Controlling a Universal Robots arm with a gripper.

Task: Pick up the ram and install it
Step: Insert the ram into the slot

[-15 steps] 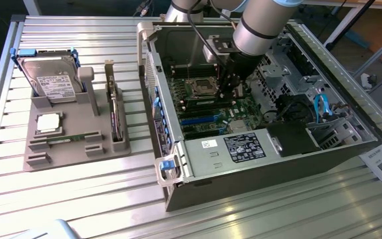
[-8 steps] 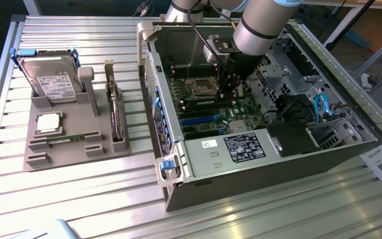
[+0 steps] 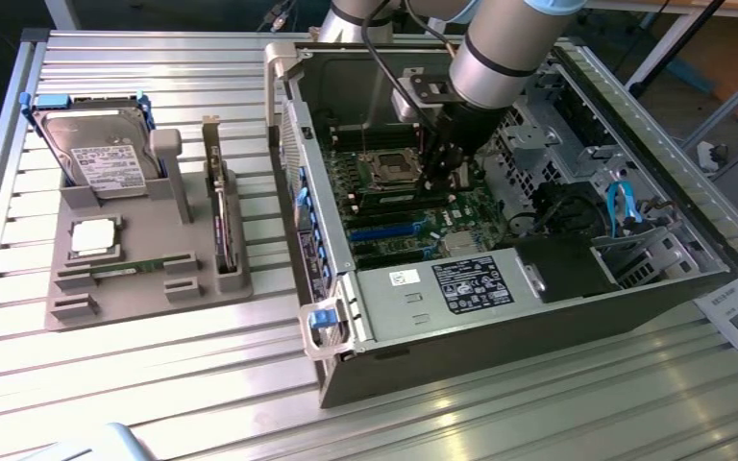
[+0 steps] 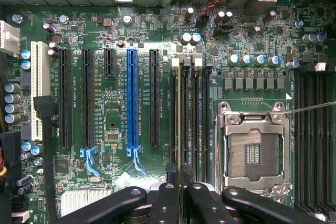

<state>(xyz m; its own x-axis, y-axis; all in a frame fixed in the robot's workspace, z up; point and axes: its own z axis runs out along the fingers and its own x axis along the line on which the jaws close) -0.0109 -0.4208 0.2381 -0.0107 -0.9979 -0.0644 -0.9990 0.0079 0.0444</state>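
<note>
Seen edge-on from above, the ram (image 4: pixel 178 119) is a thin line with a pale golden edge. It stands in one of the long dark memory slots between the expansion slots and the processor socket (image 4: pixel 253 150). My gripper (image 4: pixel 179 179) has its black fingers (image 4: pixel 165 200) pressed close on either side of the stick's near end. In the exterior view my gripper (image 3: pixel 444 178) reaches straight down into the open computer case (image 3: pixel 343 317), just above the green motherboard (image 3: pixel 407 206) beside the socket.
A grey holder (image 3: pixel 151 288) on the slatted table at the exterior view's left carries a hard drive (image 3: pixel 100 154), a square silver processor chip (image 3: pixel 93 235) and an upright expansion card (image 3: pixel 222 221). Case walls, a drive cage and cables (image 3: pixel 619 206) surround the arm. A blue slot (image 4: pixel 132 98) lies nearby.
</note>
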